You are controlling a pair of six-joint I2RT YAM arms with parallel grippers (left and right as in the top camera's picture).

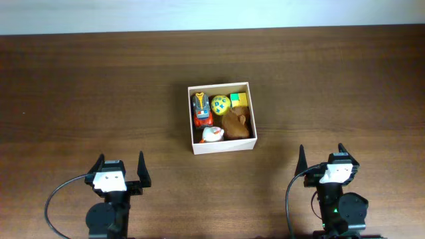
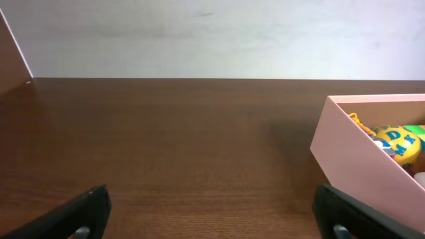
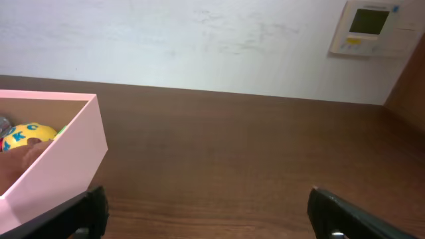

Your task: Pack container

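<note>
The container [image 1: 224,145] sits mid-table [image 1: 80,86], 1 box, well apart from both arms. Packed inside are 5 toys: an orange car [image 1: 201,110], a yellow ball [image 1: 220,104], a green-and-yellow block [image 1: 238,100], a brown plush [image 1: 237,125] and a white figure [image 1: 212,134]. There are 2 pincers, the left gripper [image 1: 120,160] and the right gripper [image 1: 321,155], both at the near edge with jaws spread wide, holding nothing and touching nothing.

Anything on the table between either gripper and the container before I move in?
Nothing visible. Only bare table lies between the left gripper, the right gripper and the container; both wrist views show plain wood up to its walls. The toys in view sit inside it.
</note>
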